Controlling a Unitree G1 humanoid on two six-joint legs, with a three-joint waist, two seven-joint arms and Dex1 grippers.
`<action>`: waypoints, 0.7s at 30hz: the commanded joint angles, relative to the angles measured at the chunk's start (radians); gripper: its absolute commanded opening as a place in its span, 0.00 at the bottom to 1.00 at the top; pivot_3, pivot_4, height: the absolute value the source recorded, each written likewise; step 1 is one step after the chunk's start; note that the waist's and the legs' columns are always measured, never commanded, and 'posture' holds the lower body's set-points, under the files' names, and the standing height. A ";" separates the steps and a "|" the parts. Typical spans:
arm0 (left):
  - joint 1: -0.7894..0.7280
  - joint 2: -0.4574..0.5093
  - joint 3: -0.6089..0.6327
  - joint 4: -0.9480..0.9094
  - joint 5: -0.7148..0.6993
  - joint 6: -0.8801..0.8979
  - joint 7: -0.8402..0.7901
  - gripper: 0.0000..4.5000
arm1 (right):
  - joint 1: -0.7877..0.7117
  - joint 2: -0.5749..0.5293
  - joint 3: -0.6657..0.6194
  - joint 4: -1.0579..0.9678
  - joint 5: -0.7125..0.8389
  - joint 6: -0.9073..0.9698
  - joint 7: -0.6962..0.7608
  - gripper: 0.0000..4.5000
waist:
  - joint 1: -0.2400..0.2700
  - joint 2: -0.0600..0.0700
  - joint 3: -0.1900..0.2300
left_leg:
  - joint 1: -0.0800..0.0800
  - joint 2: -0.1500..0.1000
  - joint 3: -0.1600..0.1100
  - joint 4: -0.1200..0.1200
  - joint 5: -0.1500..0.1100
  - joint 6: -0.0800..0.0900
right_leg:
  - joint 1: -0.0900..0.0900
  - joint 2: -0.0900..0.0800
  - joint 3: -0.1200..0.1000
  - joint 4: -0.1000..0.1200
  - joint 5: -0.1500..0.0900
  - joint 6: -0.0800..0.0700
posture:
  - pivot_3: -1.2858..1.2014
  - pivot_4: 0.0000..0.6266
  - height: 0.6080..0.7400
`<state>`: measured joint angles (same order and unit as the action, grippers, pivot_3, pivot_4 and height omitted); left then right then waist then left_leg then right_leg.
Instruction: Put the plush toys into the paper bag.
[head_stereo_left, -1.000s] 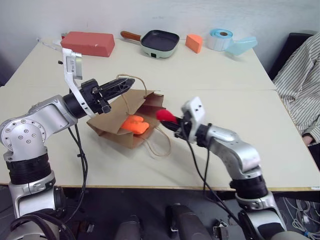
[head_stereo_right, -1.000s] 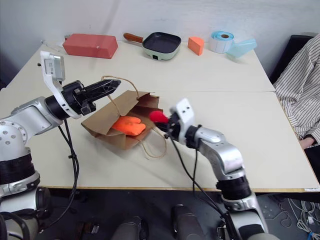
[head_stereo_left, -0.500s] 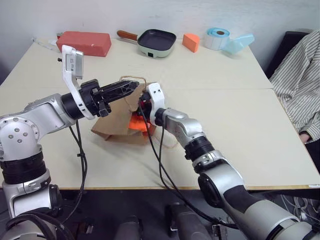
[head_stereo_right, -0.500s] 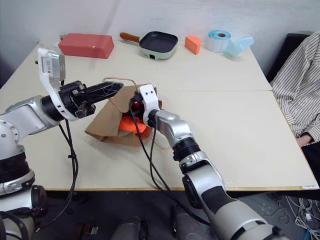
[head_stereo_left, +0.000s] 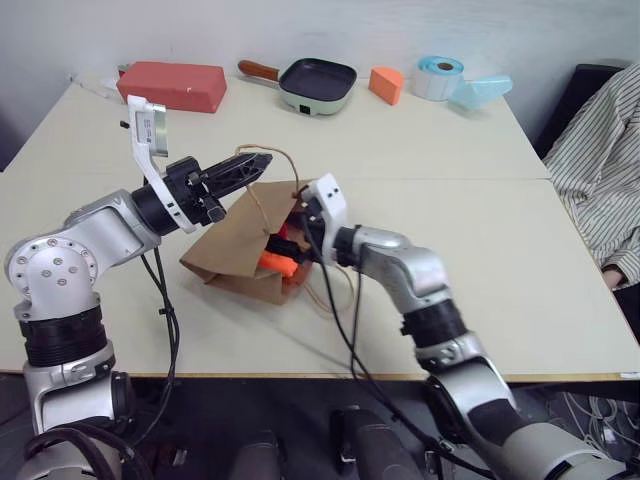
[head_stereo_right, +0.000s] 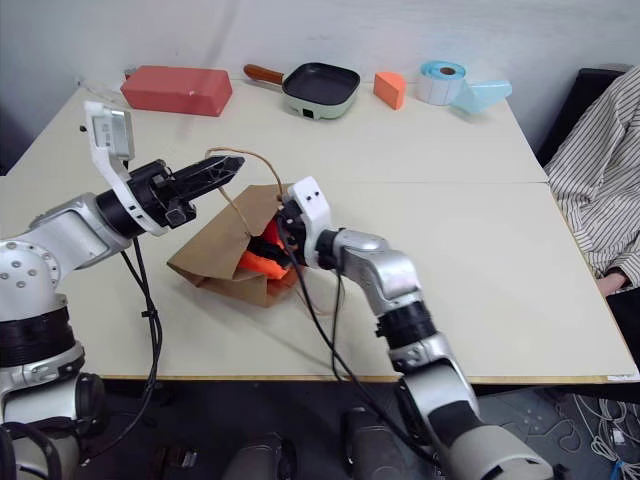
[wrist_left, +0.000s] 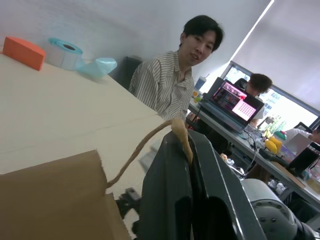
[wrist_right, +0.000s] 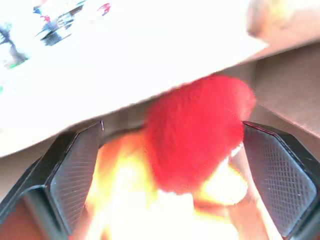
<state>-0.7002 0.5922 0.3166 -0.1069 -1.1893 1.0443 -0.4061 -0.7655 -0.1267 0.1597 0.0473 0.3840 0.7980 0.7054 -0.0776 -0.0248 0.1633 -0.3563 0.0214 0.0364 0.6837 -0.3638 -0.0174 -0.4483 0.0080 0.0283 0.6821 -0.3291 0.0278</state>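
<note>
Now, item by item. Paper bag (head_stereo_left: 240, 250) — lying on its side near the table's (head_stereo_left: 500, 250) front edge, mouth lifted. My left gripper (head_stereo_left: 258, 162) stays clamped on the bag's cord handle (wrist_left: 145, 145). My right gripper (head_stereo_right: 282, 232) has moved from beside the bag into its mouth; fingers spread wide, red plush (wrist_right: 195, 130) loose between them — orange plush (head_stereo_left: 278, 264) beneath, inside.

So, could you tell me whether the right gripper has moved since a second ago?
Yes. The right gripper has moved left across the table, from beside the paper bag into its mouth, over the orange plush toy.
</note>
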 joint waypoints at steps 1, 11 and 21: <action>-0.044 -0.019 -0.013 0.012 0.029 -0.027 -0.011 0.00 | 0.065 -0.128 -0.033 -0.284 0.113 0.158 0.047 0.99 | 0.003 0.000 0.000 | 0.000 0.000 0.000 0.000 0.000 0.000 | 0.000 0.000 0.000 0.000 0.000 0.000 | 0.52 0.24 1.00; -0.067 -0.039 -0.052 0.040 0.059 -0.016 -0.084 0.00 | 0.474 -0.170 -0.617 -0.711 0.495 0.801 -0.150 0.99 | 0.024 0.000 0.000 | 0.000 0.000 0.000 -0.002 0.000 0.000 | 0.000 0.000 0.000 -0.001 0.000 0.000 | 0.52 0.24 1.00; -0.112 -0.018 -0.042 0.066 0.086 -0.014 -0.118 0.00 | 0.529 0.093 -0.683 -0.482 0.626 0.816 -0.528 0.99 | 0.018 0.000 0.000 | 0.003 -0.001 0.001 -0.001 0.001 0.000 | 0.001 0.000 0.004 -0.001 0.000 0.000 | 0.52 0.24 1.00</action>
<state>-0.7873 0.5633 0.2556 -0.0225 -1.1001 1.0365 -0.5138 -0.2295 -0.0496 -0.5246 -0.4635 0.9966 1.6104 0.2278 -0.0595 -0.0245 0.1633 -0.3536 0.0202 0.0376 0.6822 -0.3632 -0.0178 -0.4478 0.0081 0.0318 0.6808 -0.3291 0.0278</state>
